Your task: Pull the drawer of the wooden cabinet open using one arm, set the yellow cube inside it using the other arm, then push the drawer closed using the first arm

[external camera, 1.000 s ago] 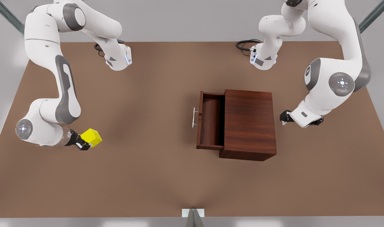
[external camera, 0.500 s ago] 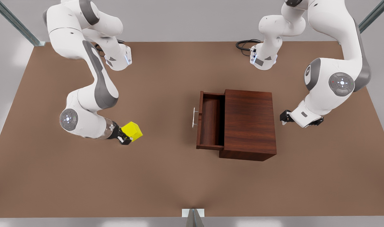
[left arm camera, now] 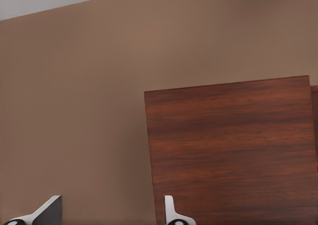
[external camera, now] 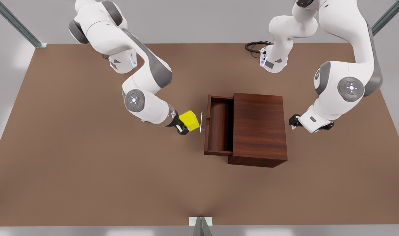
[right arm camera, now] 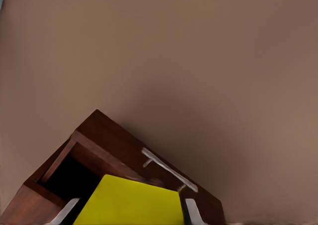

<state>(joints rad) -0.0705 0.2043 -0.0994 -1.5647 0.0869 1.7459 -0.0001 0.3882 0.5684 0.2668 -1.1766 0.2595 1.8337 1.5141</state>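
Drawer stands pulled out of the wooden cabinet toward the front view's left, cavity open and bare, handle facing the incoming arm. Right hand pinches the yellow cube between its fingers, carried off the desk and just beside the handle, not yet over the cavity; likely held high so it clears the front panel before being lowered in. Right wrist view has the cube between both fingers with the open drawer beyond. Left hand waits by the cabinet's back side, fingers spread with nothing between them, probably parked clear until the drawer needs pushing shut.
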